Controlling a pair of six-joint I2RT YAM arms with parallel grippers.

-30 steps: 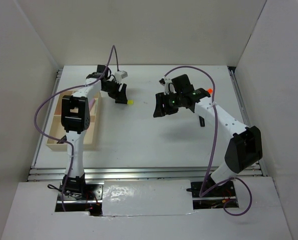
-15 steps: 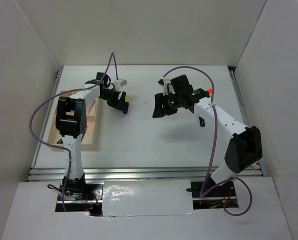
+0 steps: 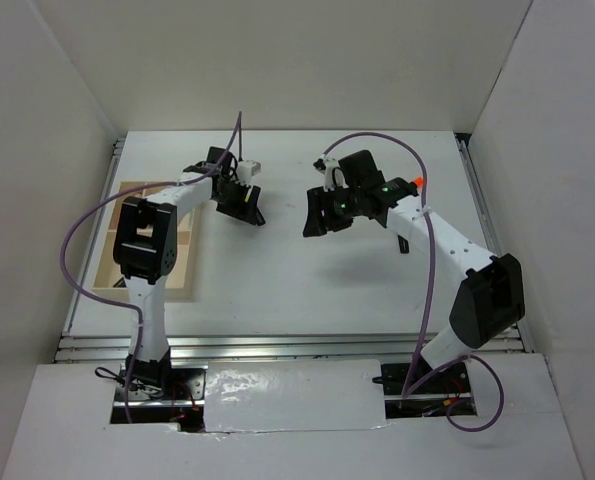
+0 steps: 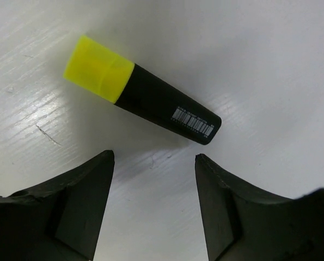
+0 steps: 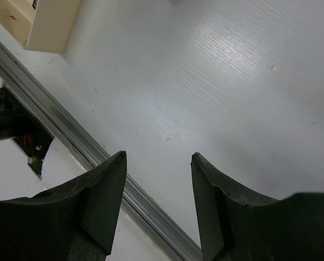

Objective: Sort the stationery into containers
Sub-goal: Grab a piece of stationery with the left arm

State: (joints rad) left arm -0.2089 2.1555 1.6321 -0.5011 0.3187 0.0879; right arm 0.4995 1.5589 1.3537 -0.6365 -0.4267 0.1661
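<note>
The yellow-capped highlighter (image 4: 142, 98) lies flat on the white worktop (image 3: 307, 290), well apart from the wooden tray (image 3: 177, 290), so it has to be fetched. The left fingers (image 4: 88, 190) hang just short of it, parted wide enough to straddle its black body and holding nothing; that arm reaches forward, wrist pitched down. The right fingers (image 5: 102, 190), partly spread and empty, hover above the worktop, probably keeping out of the way.
</note>
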